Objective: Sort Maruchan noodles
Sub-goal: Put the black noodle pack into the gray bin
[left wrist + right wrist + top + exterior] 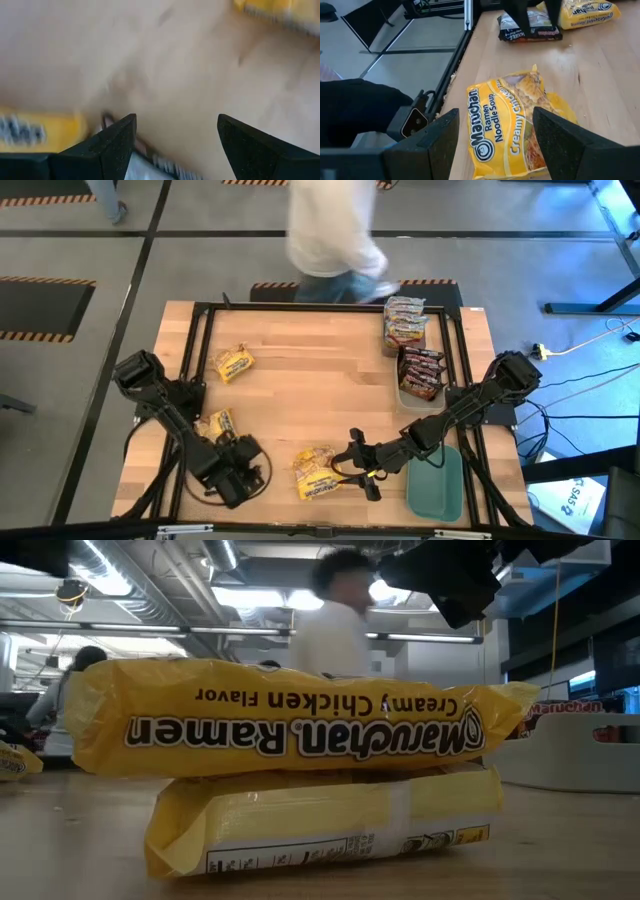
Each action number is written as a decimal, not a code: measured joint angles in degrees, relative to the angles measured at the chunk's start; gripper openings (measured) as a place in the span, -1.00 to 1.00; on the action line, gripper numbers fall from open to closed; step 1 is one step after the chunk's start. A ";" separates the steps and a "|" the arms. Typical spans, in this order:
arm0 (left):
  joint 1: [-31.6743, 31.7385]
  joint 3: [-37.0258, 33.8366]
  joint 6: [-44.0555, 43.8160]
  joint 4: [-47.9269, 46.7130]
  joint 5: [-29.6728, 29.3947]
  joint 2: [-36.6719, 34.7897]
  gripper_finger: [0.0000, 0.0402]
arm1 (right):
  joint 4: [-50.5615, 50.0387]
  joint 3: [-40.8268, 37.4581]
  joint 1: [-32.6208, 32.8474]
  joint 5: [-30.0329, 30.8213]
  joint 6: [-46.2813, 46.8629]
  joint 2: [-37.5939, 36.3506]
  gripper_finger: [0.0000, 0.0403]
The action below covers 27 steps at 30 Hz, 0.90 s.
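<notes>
Two yellow Maruchan noodle packets lie stacked near the table's near edge, the upper one resting flat on the lower. My right gripper hovers open just right of this stack. My left gripper is open over a silvery and dark packet lying flat on the table. Two more yellow packets lie on the left half. Silvery-pink packets and dark ones lie at the far right. My left gripper points steeply down at that packet, its fingers standing over the packet's far part. Whether they touch it I cannot tell.
A teal open bin stands at the near right beside my right arm. The clear tray holds the dark packets. A person stands at the table's far edge. Black frame rails run along the table's sides.
</notes>
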 joint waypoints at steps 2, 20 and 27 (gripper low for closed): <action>2.29 0.00 4.21 0.77 -0.95 0.00 0.36 | 0.09 0.00 0.00 0.00 0.00 0.00 0.17; -4.43 3.10 4.37 -1.71 32.76 -0.28 0.37 | 0.30 0.00 0.00 -0.17 1.48 0.00 0.17; -11.44 2.78 -1.26 -4.04 20.44 -0.28 0.36 | 0.25 0.00 0.00 1.16 -0.04 0.00 0.17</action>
